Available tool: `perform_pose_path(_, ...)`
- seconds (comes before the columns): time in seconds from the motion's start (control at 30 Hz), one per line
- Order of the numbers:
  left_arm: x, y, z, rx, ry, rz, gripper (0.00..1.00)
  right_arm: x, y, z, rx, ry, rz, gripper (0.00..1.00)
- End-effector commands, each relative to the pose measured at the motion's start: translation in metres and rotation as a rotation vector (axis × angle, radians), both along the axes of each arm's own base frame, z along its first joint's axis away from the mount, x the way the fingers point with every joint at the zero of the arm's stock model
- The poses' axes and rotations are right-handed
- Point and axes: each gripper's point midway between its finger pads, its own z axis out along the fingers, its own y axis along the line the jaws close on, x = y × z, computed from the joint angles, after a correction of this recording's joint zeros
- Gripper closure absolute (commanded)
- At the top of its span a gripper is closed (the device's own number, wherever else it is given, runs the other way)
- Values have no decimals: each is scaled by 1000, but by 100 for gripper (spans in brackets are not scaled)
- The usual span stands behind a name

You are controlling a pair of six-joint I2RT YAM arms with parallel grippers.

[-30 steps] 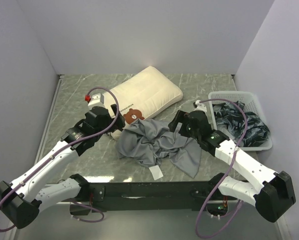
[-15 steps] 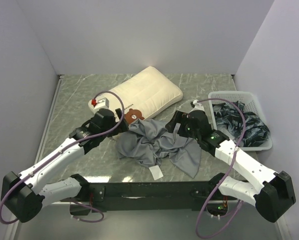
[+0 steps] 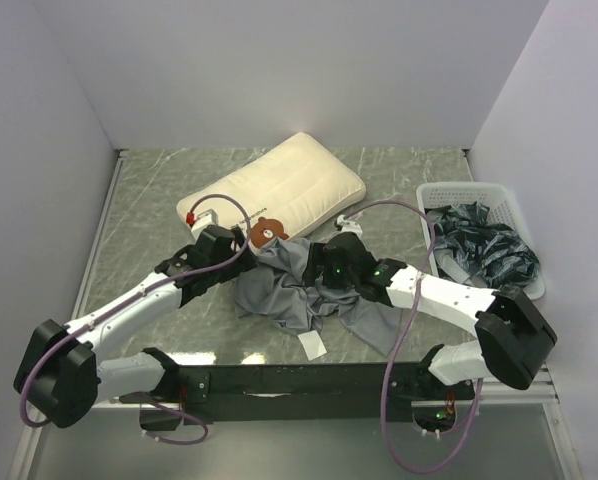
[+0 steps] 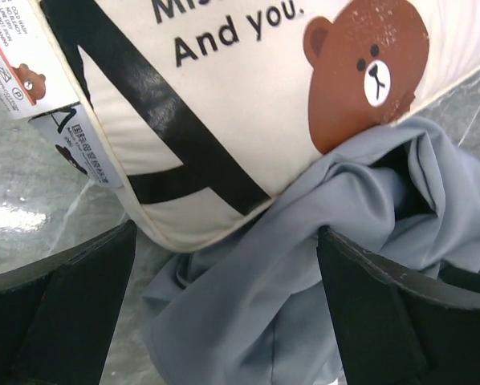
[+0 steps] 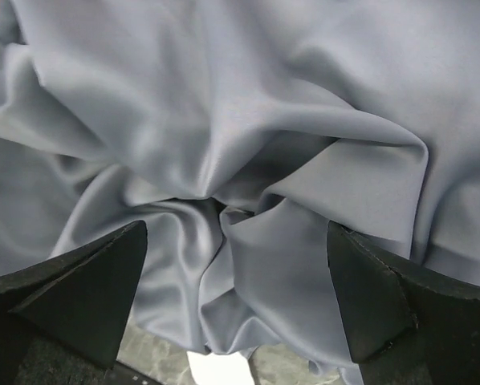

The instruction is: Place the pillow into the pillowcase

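Observation:
The cream pillow (image 3: 279,185) lies diagonally at the back of the table, its brown bear face (image 3: 269,230) at the near end. In the left wrist view the pillow (image 4: 216,104) with black lettering overlaps the edge of the crumpled grey pillowcase (image 4: 304,273). The pillowcase (image 3: 294,290) is heaped in front of the pillow. My left gripper (image 3: 241,250) is open over that overlap, its gap (image 4: 228,233) holding nothing. My right gripper (image 3: 324,268) hangs open above the heap's folds (image 5: 224,104), jaws (image 5: 236,228) wide apart astride a ridge.
A white basket (image 3: 469,188) with dark patterned fabric (image 3: 479,250) stands at the right edge. The pillowcase's white tag (image 3: 312,346) lies near the front rail. Walls close the left, back and right sides. Care labels (image 4: 23,56) hang off the pillow's corner.
The left gripper has moved down to the pillow's bear end. The right arm has swung left from beside the basket over the pillowcase. Both stayed open.

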Motion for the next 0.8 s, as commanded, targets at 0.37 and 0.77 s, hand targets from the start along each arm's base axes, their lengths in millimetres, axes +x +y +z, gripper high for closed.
perform_pose_path(0.37,104,81,-27,-90,19,399,65,-1,-14,-8,-65,-52,-70,2)
perform_pose_path(0.77,153,105,87,-126,-175,372,2,-6,-12,3,-67,-60,-24,2)
